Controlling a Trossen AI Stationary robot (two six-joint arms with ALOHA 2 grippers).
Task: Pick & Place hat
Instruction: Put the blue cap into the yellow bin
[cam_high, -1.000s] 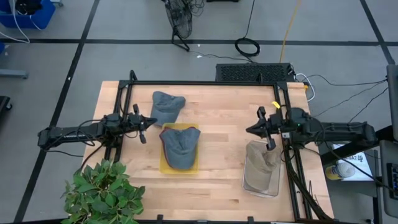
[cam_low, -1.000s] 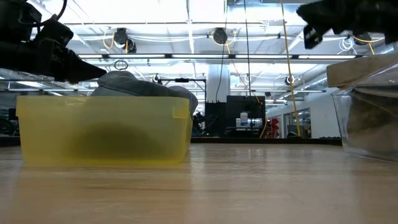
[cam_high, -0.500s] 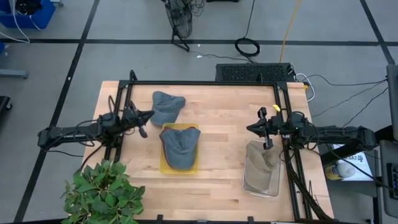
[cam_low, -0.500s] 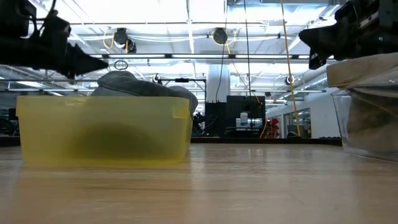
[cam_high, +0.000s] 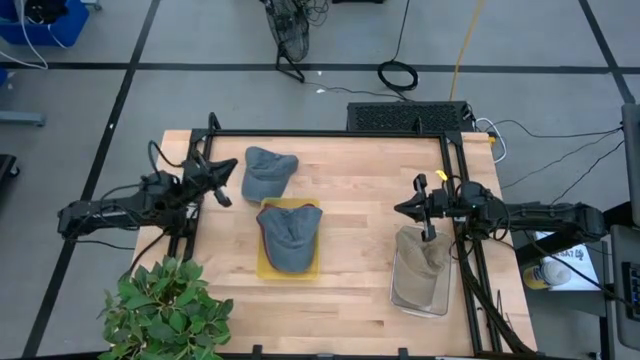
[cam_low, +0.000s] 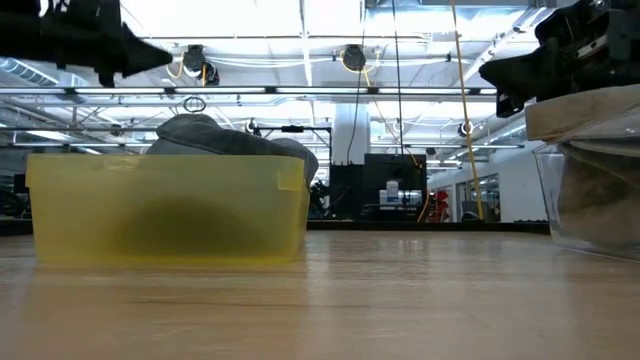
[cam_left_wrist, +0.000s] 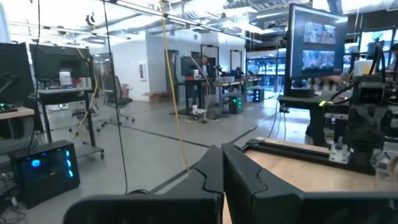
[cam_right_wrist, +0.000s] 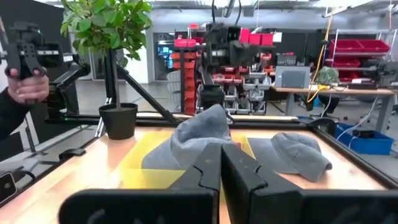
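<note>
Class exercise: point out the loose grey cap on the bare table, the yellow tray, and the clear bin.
Loose grey fabric cap (cam_high: 268, 171): high view, crown.
Shallow yellow plastic tray (cam_high: 262, 268): high view, near-left rim.
Clear plastic bin (cam_high: 398, 297): high view, left wall.

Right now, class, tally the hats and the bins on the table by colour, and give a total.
Grey hats: 2, one lying on the bare table, one in the yellow bin
Tan hats: 1
Yellow bins: 1
Clear bins: 1
Total: 5

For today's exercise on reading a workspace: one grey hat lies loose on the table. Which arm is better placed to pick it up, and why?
Left, probably. The left gripper, jaws shut, sits right beside the loose grey hat. The right gripper is across the table by the clear bin, with the yellow tray between.
</note>
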